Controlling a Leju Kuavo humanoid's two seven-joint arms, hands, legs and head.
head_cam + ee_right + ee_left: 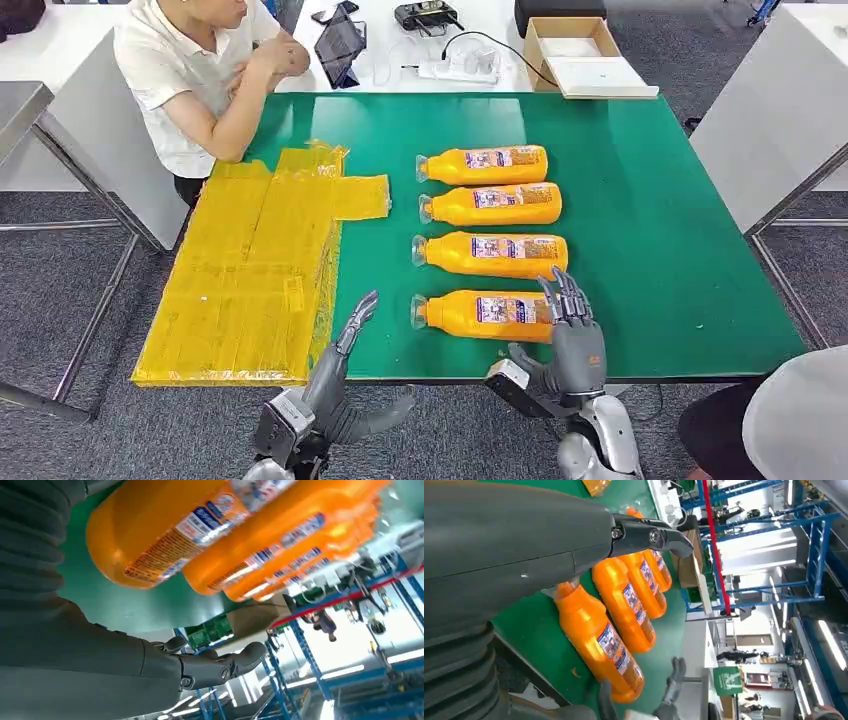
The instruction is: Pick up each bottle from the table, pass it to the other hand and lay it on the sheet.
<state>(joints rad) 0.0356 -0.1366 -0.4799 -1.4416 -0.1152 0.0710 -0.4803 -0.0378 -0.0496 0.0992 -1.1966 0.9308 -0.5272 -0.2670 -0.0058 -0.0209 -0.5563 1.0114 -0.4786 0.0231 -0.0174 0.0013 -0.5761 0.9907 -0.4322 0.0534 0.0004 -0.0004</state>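
Green tabletop [650, 200]; four bottles [495, 255] rowed for pickup; right robot hand [572, 320] released over nearest; left robot hand [345, 345] released beside sheet [250, 290].

4 orange bottles [490, 254], yellow sheet [250, 270].

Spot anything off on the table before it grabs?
Only the yellow sheet: it's crinkled, patched from overlapping pieces, and overhangs the table on the left. The four bottles lie in a tidy row, necks toward the sheet, no spill.
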